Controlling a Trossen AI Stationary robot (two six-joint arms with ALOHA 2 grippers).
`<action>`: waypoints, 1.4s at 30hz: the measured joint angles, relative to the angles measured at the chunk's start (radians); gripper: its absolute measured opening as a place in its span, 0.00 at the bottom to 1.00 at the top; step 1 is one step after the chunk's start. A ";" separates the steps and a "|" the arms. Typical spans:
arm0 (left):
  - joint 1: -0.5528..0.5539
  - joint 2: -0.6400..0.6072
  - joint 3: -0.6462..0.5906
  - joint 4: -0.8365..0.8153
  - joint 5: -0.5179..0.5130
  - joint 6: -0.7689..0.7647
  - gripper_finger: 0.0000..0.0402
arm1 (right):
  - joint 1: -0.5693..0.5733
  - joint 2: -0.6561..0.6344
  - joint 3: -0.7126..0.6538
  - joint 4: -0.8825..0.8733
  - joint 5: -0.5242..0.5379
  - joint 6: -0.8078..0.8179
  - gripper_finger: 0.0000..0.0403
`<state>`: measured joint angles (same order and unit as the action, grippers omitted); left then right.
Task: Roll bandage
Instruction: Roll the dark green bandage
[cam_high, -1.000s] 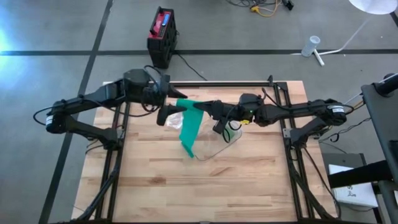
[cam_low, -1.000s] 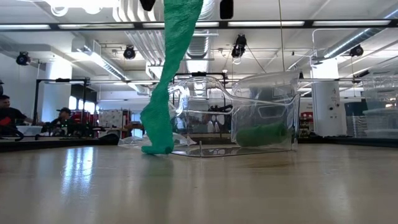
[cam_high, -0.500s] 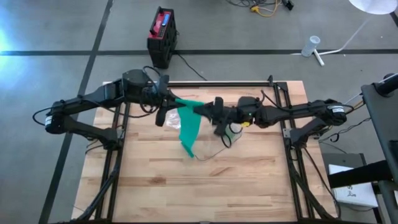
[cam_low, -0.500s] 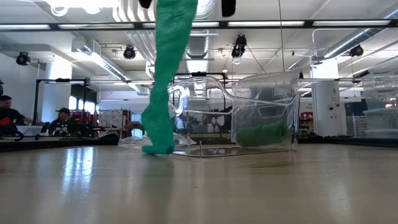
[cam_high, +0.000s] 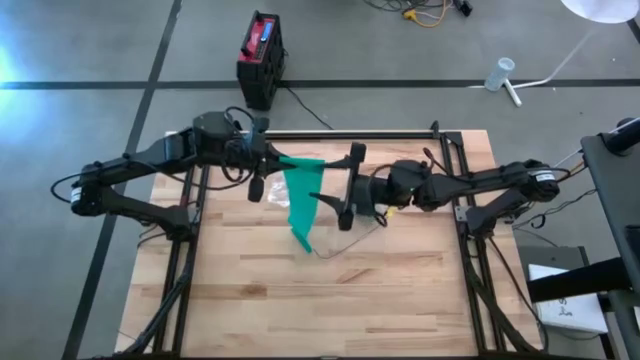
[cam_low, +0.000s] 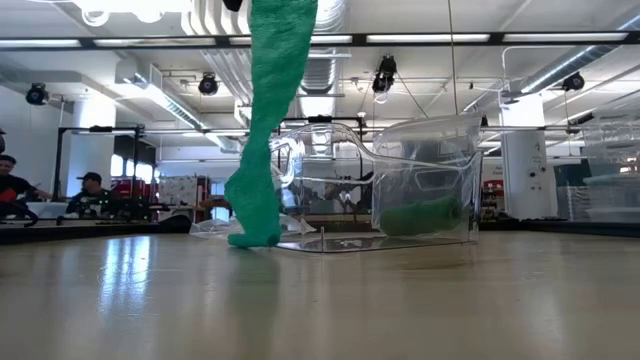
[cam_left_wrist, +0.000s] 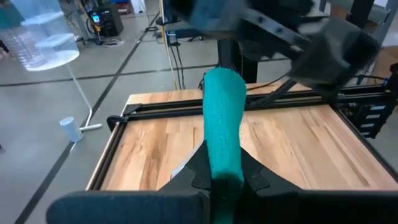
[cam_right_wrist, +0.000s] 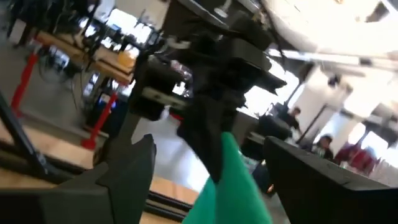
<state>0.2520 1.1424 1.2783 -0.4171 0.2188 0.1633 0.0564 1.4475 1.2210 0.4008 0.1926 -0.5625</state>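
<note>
the left gripper (cam_high: 272, 160) is clamped on the top end of the green bandage (cam_high: 303, 195), held up over the far middle of the wooden table (cam_high: 400, 300); a second ago its fingers stood apart, and they have since come together on the cloth. the strip is seen pinched between those fingers (cam_left_wrist: 255, 177) in the left wrist view. from there the bandage hangs down in a loose tail, its bottom end resting on the table just beside a clear plastic container (cam_low: 400, 195), in which a second green roll (cam_low: 420, 215) lies. to the right, the right gripper (cam_high: 342, 190) is spread wide beside the strip, having let go within the last second. the bandage has thus been handed from right to left, which is judged to free the right arm for a fresh hold lower down, so rolling can proceed. the table is otherwise bare wood. beyond it, a workshop with ceiling lights is seen, and people (cam_low: 95, 190) are seated at benches far off.
</note>
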 joint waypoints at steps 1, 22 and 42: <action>0.000 -0.003 -0.007 0.009 0.000 0.007 0.02 | -0.009 0.000 0.001 0.001 0.001 0.034 0.73; -0.002 -0.032 -0.073 0.107 0.009 0.083 0.02 | -0.105 0.032 0.004 -0.081 -0.104 0.271 0.53; -0.002 -0.042 -0.073 0.107 0.009 0.089 0.02 | -0.105 0.045 0.036 -0.100 -0.089 0.380 0.42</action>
<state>0.2501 1.1001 1.2049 -0.3103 0.2279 0.2527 -0.0486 1.4925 1.2568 0.3004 0.1036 -0.1825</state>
